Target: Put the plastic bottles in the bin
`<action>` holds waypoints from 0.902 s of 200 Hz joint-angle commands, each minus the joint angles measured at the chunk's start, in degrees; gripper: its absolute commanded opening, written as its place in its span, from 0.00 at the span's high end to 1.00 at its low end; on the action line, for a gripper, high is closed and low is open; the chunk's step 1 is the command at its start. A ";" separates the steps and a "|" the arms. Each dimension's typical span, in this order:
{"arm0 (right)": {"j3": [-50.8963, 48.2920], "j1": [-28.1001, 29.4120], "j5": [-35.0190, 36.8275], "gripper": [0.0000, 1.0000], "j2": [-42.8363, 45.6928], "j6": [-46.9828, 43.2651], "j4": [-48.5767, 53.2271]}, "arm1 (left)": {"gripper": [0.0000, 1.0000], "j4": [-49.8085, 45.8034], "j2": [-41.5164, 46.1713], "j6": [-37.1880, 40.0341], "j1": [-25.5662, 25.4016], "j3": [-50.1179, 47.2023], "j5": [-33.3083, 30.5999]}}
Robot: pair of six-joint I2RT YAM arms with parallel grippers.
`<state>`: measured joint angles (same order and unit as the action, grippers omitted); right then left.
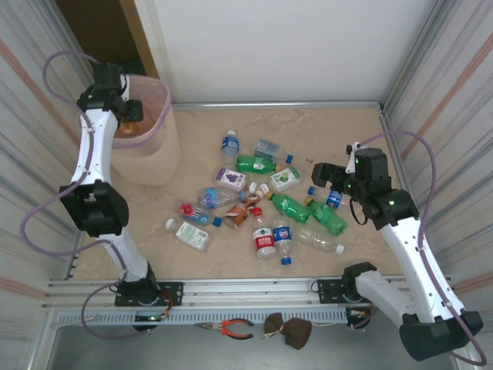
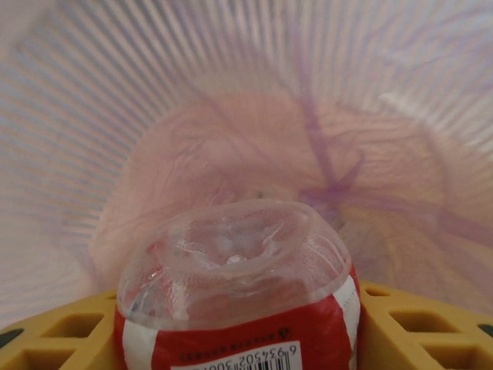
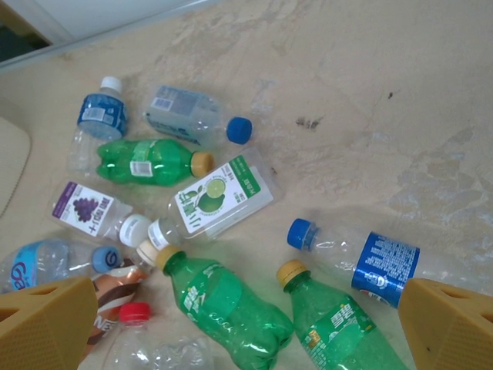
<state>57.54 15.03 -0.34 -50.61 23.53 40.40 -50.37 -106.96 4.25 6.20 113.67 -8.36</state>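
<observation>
The left gripper (image 1: 132, 114) is clenched on a red-labelled bottle (image 2: 239, 339), which is pinched between the yellow fingers (image 2: 54, 339) with its crumpled clear base turned down into the bin (image 2: 108, 116). In the top view this gripper is held in the bin's open mouth at about rim height, and the pink bottom is seen beyond the bottle. The bin is stood at the far left of the beige surface (image 1: 347, 131), close to the left wall. The right gripper (image 3: 246, 331) is spread wide with nothing between its fingers and is poised over the right end of the scattered pile. Beneath it a green bottle (image 3: 223, 304) and a second green bottle (image 3: 331, 327) are laid side by side, and a blue-banded bottle (image 3: 377, 266) with a blue cap is found just beside the right finger. Farther out, a lime-labelled bottle (image 3: 219, 196), a grape-labelled bottle (image 3: 88, 212), a third green bottle (image 3: 146, 160), a clear blue-capped bottle (image 3: 189, 116) and a white-capped bottle (image 3: 100, 119) are spread across the surface. Nearer the arm bases, a white-labelled bottle (image 1: 190, 233) is set apart on the left. Red-handled pliers (image 1: 229, 329) are laid on the front ledge.
</observation>
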 commanded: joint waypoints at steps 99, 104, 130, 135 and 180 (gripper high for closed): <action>0.32 0.62 -0.32 0.01 0.95 0.63 -1.03 | 0.39 -4.01 -12.75 -2.04 2.33 0.50 5.78; 0.23 0.62 -0.36 0.01 1.04 0.71 -1.03 | 0.39 -3.95 -12.75 -2.02 2.33 0.38 6.00; -0.25 0.62 -0.39 0.01 1.04 0.97 -1.11 | 0.37 -5.17 -16.38 -2.24 2.33 0.21 8.33; -0.31 0.62 -0.44 0.01 1.04 1.00 -1.20 | 0.36 -5.38 -16.71 -2.33 2.33 0.02 8.79; -0.32 0.62 0.11 0.01 0.62 1.60 -0.52 | 0.29 -4.97 -16.64 -3.01 2.32 -1.34 10.88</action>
<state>57.54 15.16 -0.30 -50.50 23.59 40.36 -53.89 -124.31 2.26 8.54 112.86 0.01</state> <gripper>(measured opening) 0.992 0.689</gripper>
